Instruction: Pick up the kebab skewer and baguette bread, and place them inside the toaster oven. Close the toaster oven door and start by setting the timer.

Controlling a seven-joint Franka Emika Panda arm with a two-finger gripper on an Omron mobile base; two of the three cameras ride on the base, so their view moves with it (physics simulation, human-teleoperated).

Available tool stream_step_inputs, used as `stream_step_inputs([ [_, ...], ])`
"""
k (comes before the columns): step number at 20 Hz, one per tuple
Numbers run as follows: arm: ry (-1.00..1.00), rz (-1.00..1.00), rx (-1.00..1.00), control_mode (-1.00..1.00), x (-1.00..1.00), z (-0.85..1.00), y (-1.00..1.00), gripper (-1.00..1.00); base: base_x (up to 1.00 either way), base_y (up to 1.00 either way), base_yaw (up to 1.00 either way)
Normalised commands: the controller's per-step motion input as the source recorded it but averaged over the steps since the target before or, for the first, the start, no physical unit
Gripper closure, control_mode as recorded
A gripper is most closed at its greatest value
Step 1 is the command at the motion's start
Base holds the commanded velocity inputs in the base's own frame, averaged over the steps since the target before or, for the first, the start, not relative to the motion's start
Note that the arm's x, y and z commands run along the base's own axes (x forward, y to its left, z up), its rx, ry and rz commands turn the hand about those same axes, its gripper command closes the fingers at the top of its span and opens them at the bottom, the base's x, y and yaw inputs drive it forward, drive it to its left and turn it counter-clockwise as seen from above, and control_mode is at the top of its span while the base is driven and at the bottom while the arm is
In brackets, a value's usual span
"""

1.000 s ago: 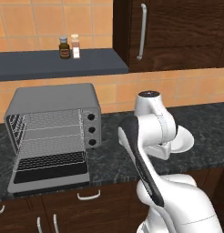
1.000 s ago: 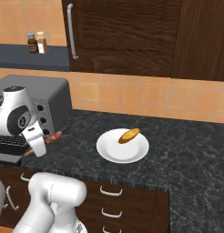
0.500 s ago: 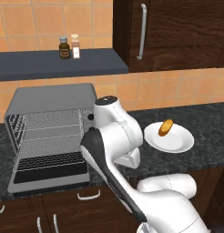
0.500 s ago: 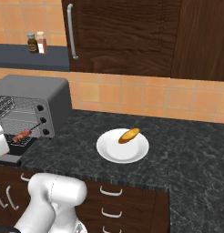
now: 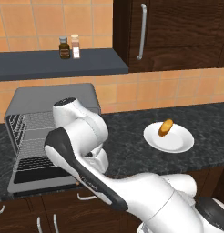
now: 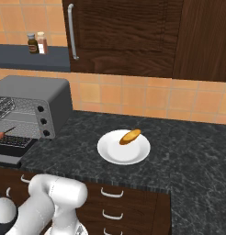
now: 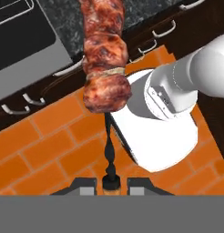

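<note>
Hand view gives us the tool [image 7: 111, 183] clamped on the thin end of the kebab skewer [image 7: 104, 54], whose browned chunks hang over the orange floor. In the right base view we see the skewer at the open toaster oven [image 6: 34, 108], over its lowered door [image 6: 9, 151]. The baguette bread [image 6: 130, 136] lies on a white plate [image 6: 110, 153] on the dark counter [image 6: 188, 151].

1. Reddish-brown, charred chunks on the kebab skewer [image 7: 104, 59].
2. Golden-orange baguette bread [image 6: 130, 137] on a white plate [image 6: 115, 155].
3. Grey toaster oven [image 6: 43, 98] beside it, with black knobs.
4. Speckled black counter [image 6: 188, 151] beneath.
</note>
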Motion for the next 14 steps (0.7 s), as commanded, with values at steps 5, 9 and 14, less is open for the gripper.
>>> stream_step_inputs([
  [5,0.1,0.36,-0.06,-1.0,0.23,-0.02,0.17,1.0,0.0,0.0,0.0],
  [9,0.0,0.54,-0.08,-1.0,0.17,-0.17,0.0,1.0,0.0,0.0,0.0],
  [14,0.0,0.62,0.01,-1.0,0.32,-0.1,-0.17,1.0,0.0,0.0,0.0],
])
